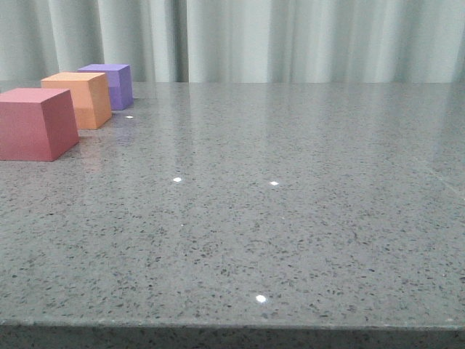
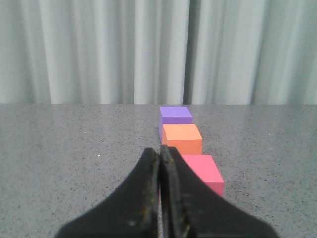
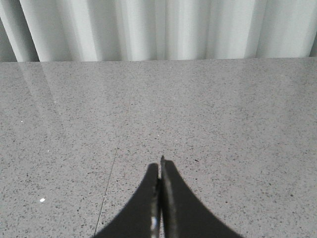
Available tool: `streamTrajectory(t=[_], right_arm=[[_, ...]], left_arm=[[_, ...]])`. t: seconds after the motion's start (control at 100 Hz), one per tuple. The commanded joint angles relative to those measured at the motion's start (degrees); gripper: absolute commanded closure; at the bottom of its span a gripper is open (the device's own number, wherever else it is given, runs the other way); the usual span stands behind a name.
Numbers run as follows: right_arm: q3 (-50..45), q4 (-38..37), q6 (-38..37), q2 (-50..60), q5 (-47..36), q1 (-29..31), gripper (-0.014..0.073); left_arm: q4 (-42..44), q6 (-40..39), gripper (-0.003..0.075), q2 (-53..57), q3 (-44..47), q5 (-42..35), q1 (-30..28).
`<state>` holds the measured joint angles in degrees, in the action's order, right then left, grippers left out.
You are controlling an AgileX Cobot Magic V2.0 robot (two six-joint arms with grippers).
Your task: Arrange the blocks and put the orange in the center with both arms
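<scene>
Three cubes stand in a single row on the grey speckled table [image 1: 290, 218], at its left side in the front view, the row running away from the camera toward the pale curtain [image 1: 290, 40]. The pinkish-red cube [image 1: 36, 123] is nearest, the orange cube [image 1: 78, 99] sits in the middle, and the purple cube [image 1: 109, 85] is farthest back. All three rest flat and upright on the surface; the orange cube is close beside each neighbour, though whether the faces touch cannot be determined. The left wrist view confirms the same order: purple, orange, pinkish-red, in line. The left gripper [image 2: 159, 153] has its two black fingers pressed together with nothing between them; it sits short of the pinkish-red cube and partly hides that cube's near corner from its camera, and contact cannot be determined. The right gripper [image 3: 160, 166] is likewise closed tip to tip and empty, positioned over bare tabletop, with no cube visible in its view. Neither arm appears in the front view.
</scene>
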<state>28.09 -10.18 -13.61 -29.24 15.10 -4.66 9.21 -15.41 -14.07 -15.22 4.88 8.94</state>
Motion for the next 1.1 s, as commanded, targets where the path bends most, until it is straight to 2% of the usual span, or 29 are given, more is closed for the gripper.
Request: streamTrajectory(t=[0.0,0.16,0.4,0.53,1.09], right_arm=[[1.6,-0.8,0.3,-0.4,-4.2,0.5,0.0661],[1.6,-0.8,0.3,-0.4,-4.2,0.5,0.0661],[1.6,-0.8,0.3,-0.4,-4.2,0.5,0.0661],[1.6,-0.8,0.3,-0.4,-4.2,0.5,0.0661],[1.6,-0.8,0.3,-0.4,-4.2,0.5,0.0661]], left_arm=[[-2.7,0.0,0.0741,1.7,1.1,-6.3,-1.7],[-4.5,0.1,0.0741,6.2,6.9,-8.8,-3.8],[-4.7,0.3,0.0741,11.1,14.7,-11.0,-3.8],[-4.9,0.3,0.0741,12.0,17.7,-15.0,-3.8],[-3.8,0.3,0.0741,12.2,17.9,-14.2,-3.8]])
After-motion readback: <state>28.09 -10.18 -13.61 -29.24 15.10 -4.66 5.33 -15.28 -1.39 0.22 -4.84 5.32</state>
